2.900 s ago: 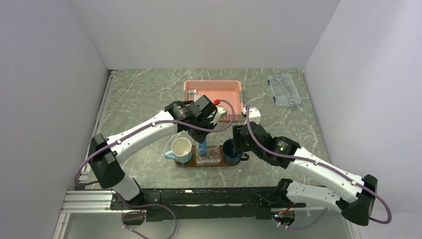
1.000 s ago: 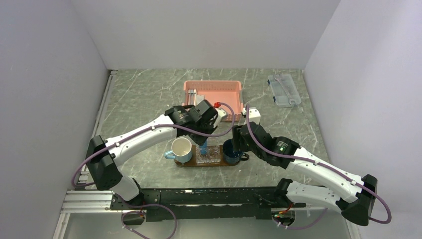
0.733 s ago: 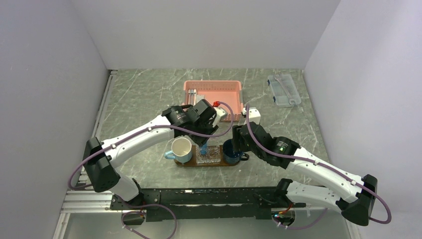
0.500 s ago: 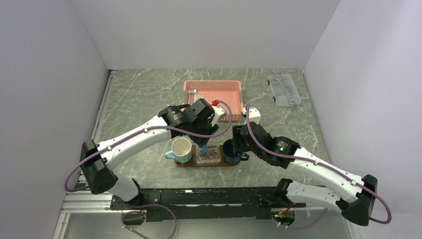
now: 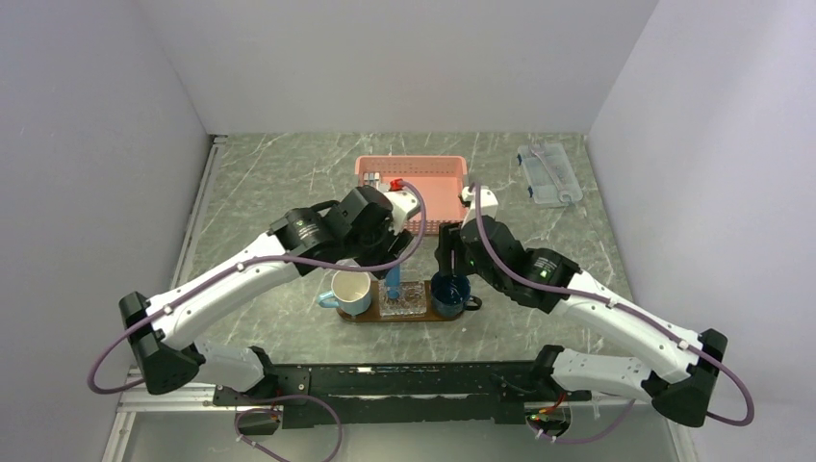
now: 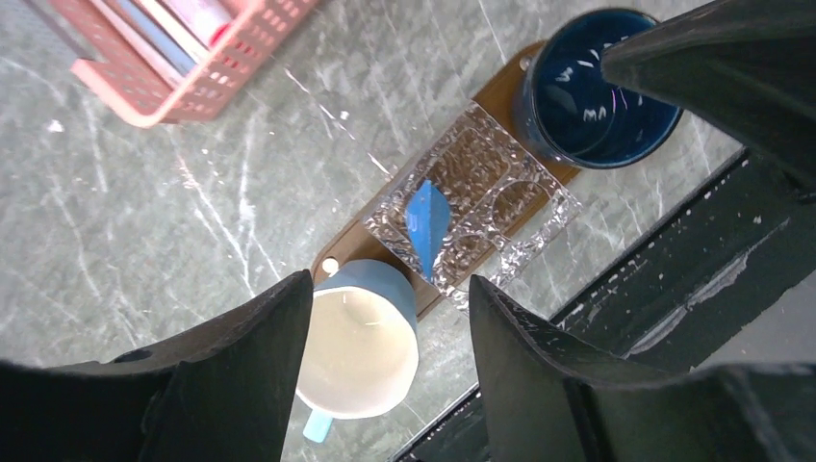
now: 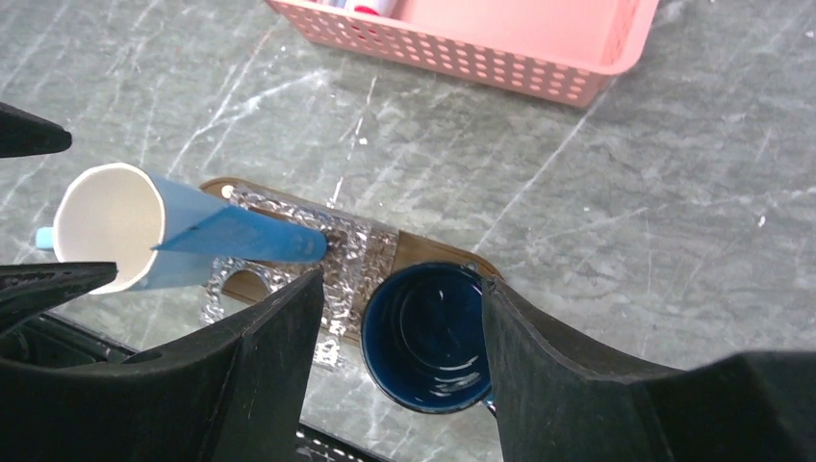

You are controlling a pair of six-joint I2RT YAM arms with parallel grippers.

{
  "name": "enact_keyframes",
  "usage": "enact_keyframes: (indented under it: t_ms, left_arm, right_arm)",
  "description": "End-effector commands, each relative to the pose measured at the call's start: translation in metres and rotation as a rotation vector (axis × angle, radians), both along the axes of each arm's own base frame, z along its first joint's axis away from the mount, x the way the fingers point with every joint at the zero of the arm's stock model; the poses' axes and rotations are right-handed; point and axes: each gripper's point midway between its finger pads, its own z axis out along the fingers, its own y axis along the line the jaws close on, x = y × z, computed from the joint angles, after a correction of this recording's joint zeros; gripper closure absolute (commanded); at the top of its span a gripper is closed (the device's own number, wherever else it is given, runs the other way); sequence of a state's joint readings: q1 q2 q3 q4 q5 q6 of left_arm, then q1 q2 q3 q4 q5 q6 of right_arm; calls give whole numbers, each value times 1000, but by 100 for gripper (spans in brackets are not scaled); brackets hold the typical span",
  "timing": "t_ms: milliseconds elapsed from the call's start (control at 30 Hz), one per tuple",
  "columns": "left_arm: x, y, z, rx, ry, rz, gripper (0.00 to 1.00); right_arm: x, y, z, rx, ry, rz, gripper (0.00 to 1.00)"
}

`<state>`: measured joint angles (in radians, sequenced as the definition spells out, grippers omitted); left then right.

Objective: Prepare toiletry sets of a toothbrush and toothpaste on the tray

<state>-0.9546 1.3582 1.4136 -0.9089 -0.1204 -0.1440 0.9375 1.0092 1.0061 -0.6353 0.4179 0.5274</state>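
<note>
Left wrist view looks straight down on the toothpaste point(image 6: 426, 223). The blue tube stands on end with its flat crimp up, slotted into a clear textured holder point(image 6: 481, 207) in the middle of the tray point(image 6: 344, 255). I take the holder to be what keeps the tube upright, since nothing else touches it. A second round slot beside it is vacant, and I'd judge that slot is meant for a toothbrush.

On the tray a cream-lined mug point(image 6: 354, 351) sits at the left end and a dark blue mug point(image 6: 592, 91) at the right end, both empty as far as I can see. That leaves the tube between them.

My left gripper point(image 6: 390, 284) hangs above the tube with its fingers spread and nothing between them. My right gripper point(image 7: 401, 286) is likewise spread and empty, poised over the tray's right end above the blue mug.

Beyond the tray, toward the back wall, is the pink basket point(image 5: 414, 183). It holds some long thin items at its left end, but they are too cropped for me to name. A clear plastic box point(image 5: 548, 173) lies well off to the tray's far right.

With one tube seated and no brush on the tray, I judge the sets barely begun.
</note>
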Motion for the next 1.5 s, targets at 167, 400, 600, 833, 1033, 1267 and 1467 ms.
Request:
enact_keyframes:
  t_ms: [167,400,600,833,1033,1267,1467]
  left_arm:
    - [12,35,52,-102,-211,154,25]
    - [9,61,49,-96,-254,216,3]
    - [4,84,51,-110,-307,261,1]
    - [-4,110,53,-147,-380,290,1]
    - [-13,121,49,-200,-412,283,1]
    - [-17,121,38,-235,-428,257,1]
    - [-17,123,35,-234,-426,266,1]
  right_arm:
    - [36,32,42,37,-79,34,36]
    - [80,53,45,61,-38,62,36]
    - [116,77,30,60,27,79,35]
    - [159,93,0,75,96,56,33]
    - [189,111,-25,73,147,60,30]
    - [221,123,-74,77,235,32,29]
    - [236,131,-107,110,297,20,29]
